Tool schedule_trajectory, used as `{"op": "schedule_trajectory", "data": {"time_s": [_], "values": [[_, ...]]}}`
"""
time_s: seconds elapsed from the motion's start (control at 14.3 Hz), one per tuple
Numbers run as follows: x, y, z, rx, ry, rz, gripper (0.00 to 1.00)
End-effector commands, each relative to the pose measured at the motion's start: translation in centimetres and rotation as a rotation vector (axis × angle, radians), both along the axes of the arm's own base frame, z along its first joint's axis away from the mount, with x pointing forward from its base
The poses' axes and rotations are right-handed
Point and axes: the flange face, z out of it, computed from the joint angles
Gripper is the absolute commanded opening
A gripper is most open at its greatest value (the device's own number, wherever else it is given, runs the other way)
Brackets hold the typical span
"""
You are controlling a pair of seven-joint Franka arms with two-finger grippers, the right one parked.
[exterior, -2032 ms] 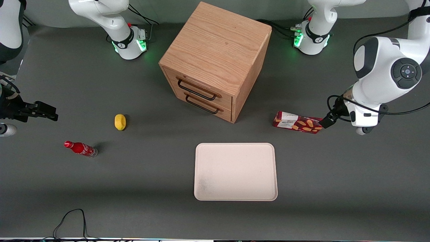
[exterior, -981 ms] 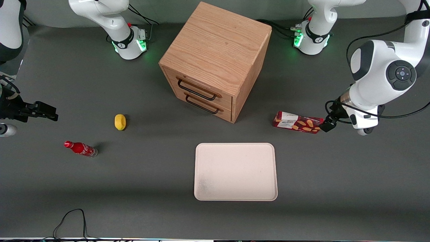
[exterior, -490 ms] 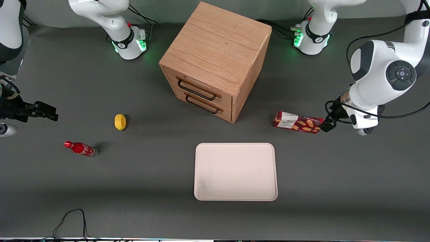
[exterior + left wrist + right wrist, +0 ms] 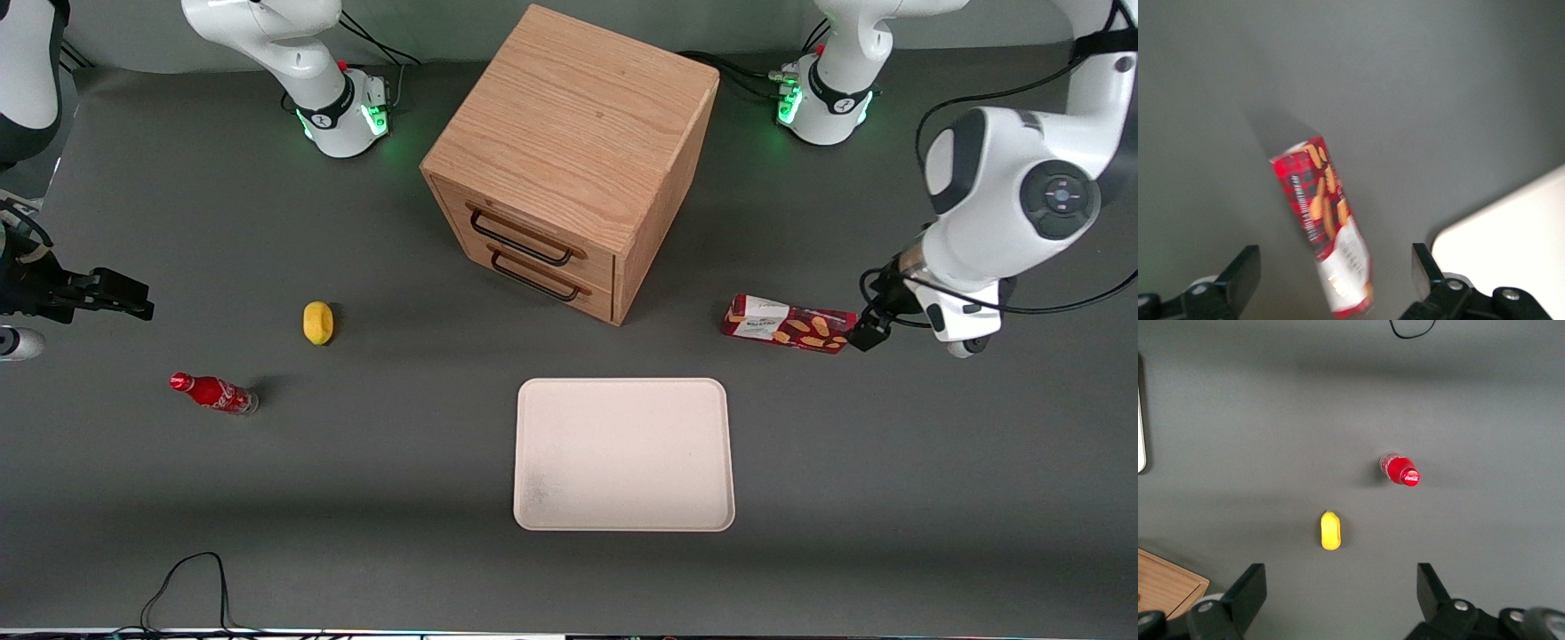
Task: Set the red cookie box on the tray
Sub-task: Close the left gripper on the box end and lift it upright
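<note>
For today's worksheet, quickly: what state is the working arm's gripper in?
Gripper: open, holding nothing, fingers hovering above the red cookie box on the table.

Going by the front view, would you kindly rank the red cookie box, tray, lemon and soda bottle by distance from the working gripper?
From the open gripper:
1. Red cookie box, below it.
2. Tray, nearer the camera.
3. Lemon, toward the parked arm's end.
4. Soda bottle, farther still that way.

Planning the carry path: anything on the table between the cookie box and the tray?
Nothing: bare table between red cookie box and tray, per front view. Gripper open, hovering above the box's end.
</note>
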Motion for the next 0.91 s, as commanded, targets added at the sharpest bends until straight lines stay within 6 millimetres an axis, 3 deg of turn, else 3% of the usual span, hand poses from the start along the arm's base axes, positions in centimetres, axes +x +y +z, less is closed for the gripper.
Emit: {"op": "schedule_trajectory", "data": {"time_s": [0.0, 0.56, 0.84], "values": [[-0.4, -3.5, -8.3, 0.035, 0.052, 0.131, 1.00], [-0.6, -3.5, -8.9, 0.041, 0.060, 0.127, 0.96], [-1.2, -3.7, -10.9, 0.051, 0.101, 0.119, 0.91]]}}
